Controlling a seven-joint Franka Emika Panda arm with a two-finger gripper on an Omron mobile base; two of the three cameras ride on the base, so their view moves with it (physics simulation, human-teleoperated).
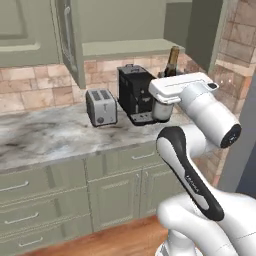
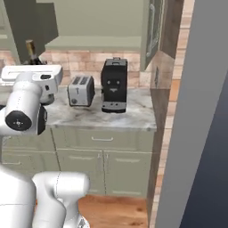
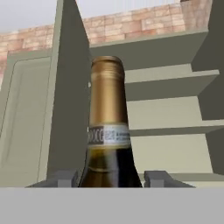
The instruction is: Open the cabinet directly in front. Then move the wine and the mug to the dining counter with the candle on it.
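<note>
So the cabinet (image 1: 125, 30) part looks done already: both sage doors are swung wide and the shelves inside are bare as far as the hand view goes. The robot's on the wine (image 3: 108, 131) now. In the hand view the bottle sits dead center between the two finger tips, with the end effector (image 3: 111, 178) pinching it low on the dark glass, one tip at 7 o'clock and the other at 5 o'clock, golden neck sticking straight up toward 12. From the left base view the neck pokes up just behind the white hand, at about 1 o'clock of the coffee machine (image 1: 136, 95), so it seems lifted clear of the shelf, out in front of the open cabinet and above the counter (image 1: 45, 135). Best guess, that's roughly a third of the job: the door's open and the bottle's in hand, but it hasn't been carried to the dining counter, and the mug hasn't been dealt with at all. Count-wise: one wine bottle, one toaster (image 1: 101, 107) at 9 o'clock of the coffee machine, one coffee machine, two open cabinet doors, three shelf levels in the hand view.
</note>
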